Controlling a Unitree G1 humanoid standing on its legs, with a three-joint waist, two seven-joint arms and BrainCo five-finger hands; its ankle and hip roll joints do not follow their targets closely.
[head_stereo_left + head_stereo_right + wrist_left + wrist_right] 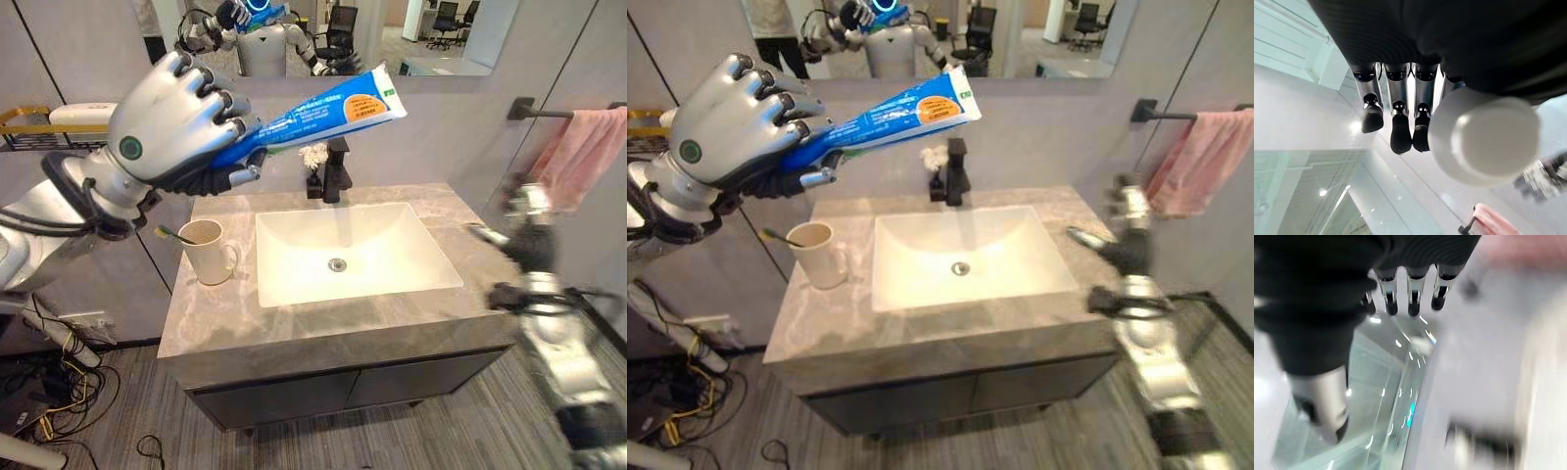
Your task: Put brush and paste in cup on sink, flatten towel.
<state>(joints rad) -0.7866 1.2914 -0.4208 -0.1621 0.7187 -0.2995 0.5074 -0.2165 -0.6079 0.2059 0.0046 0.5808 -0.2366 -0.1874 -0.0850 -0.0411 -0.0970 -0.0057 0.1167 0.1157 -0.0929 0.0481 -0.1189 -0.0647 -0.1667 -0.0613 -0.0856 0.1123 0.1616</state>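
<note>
My left hand (pixel 171 122) is raised high, shut on a blue toothpaste tube (pixel 323 113) that points right and slightly up, above the counter's left side. The tube's white cap (pixel 1484 142) shows beside my curled fingers (pixel 1396 127). Below it, a cream cup (pixel 206 252) stands left of the basin with a toothbrush (pixel 174 233) leaning in it. A pink towel (pixel 583 152) hangs bunched on a bar at the far right. My right hand (pixel 529 220) hovers just left of the towel, apart from it; its fingers (pixel 1410 293) are straight and hold nothing.
A white sink basin (pixel 431 259) is set in the grey stone counter (pixel 294 323), with a black faucet (pixel 336 168) behind it. A mirror covers the wall above. The towel bar (pixel 539 111) juts from the wall right of the mirror. A shelf (pixel 39 122) sits at far left.
</note>
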